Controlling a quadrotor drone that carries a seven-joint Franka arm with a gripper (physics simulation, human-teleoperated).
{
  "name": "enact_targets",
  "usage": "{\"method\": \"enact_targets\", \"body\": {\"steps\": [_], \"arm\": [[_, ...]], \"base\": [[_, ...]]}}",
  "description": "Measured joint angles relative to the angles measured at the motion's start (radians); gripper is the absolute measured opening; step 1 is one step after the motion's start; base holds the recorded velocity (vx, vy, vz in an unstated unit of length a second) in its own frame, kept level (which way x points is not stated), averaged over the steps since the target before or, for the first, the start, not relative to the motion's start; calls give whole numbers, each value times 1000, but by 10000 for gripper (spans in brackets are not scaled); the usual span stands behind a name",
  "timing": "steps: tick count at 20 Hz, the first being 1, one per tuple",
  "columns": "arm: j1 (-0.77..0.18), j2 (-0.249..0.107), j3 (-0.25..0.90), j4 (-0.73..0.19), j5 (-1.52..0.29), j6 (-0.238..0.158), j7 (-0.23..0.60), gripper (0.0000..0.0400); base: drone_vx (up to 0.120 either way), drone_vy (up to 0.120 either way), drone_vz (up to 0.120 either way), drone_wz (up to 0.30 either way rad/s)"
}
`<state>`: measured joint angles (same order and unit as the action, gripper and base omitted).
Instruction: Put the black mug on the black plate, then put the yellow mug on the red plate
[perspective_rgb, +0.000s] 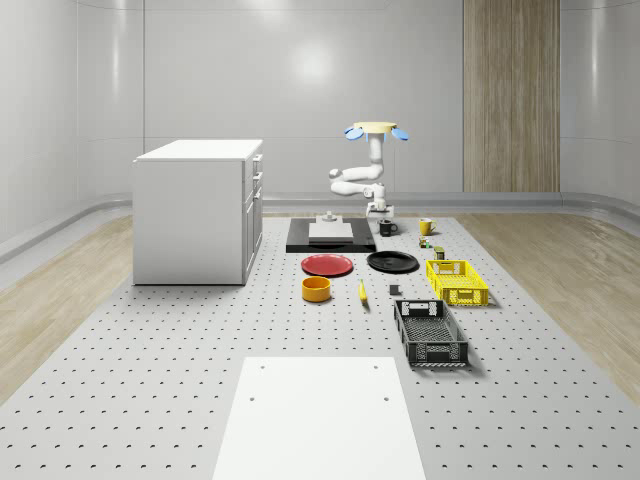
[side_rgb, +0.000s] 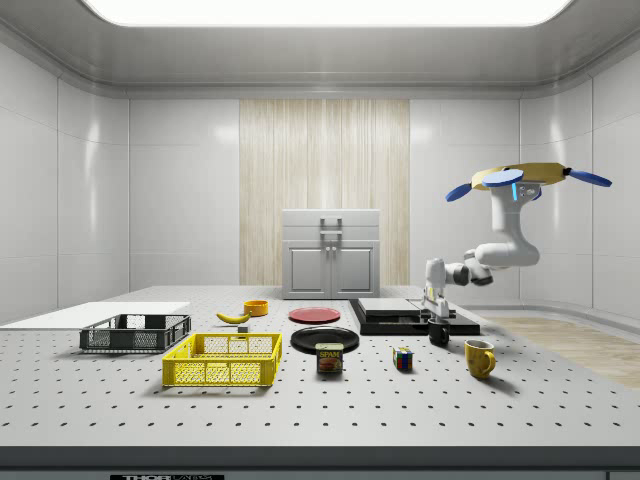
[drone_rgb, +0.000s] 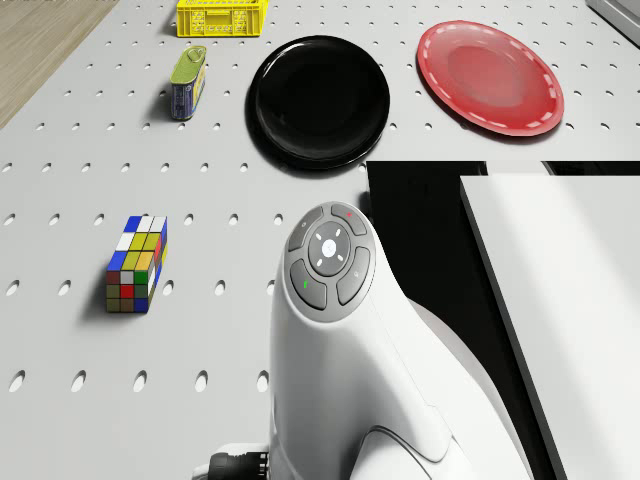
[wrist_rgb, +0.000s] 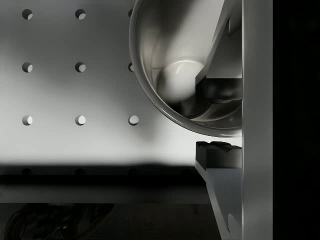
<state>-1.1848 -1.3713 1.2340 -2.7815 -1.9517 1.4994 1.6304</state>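
The drone (perspective_rgb: 376, 129) is seen hovering above the far part of the tabletop (perspective_rgb: 200, 350), with its arm bent down so that the claw (side_rgb: 437, 318) is lowered at the black mug (perspective_rgb: 387, 228), which stands on the tabletop just beside the black slab (perspective_rgb: 330, 238) and behind the black plate (perspective_rgb: 392, 262). In the wrist view the fingers (wrist_rgb: 220, 155) are seen astride the mug's rim, one inside the cup and one outside, with a gap left between the outer pad and the wall, so the claw is judged apart and not yet clamped. The yellow mug (perspective_rgb: 426, 227) is set near the black one, to the whole-scene view's right, and the red plate (perspective_rgb: 328, 265) lies beside the black plate. From here, a pinch on a thin curved wall may be lost if the pads are closed off-centre, and the mug could be tipped or rotated in the lift; any sway of the hovering drone could knock it against the slab. The tabletop is a pale grey board dotted with regular holes, carrying a yellow crate (perspective_rgb: 457, 281), a black crate (perspective_rgb: 430, 333), a can (drone_rgb: 186, 82), a colour cube (drone_rgb: 136, 264), an orange bowl (perspective_rgb: 316, 289) and a banana (perspective_rgb: 362, 291). A white cabinet (perspective_rgb: 198, 210) stands on it, and the room is walled with smooth grey panels and a wooden strip.
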Motion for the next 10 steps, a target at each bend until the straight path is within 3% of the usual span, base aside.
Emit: {"method": "enact_targets", "body": {"steps": [8,10], "arm": [[-6,-16,50,-11,52,-5,10,110],[-8,-20,55,-11,58,-2,12,110]], "base": [[0,0,120,0],[120,0,120,0]]}}
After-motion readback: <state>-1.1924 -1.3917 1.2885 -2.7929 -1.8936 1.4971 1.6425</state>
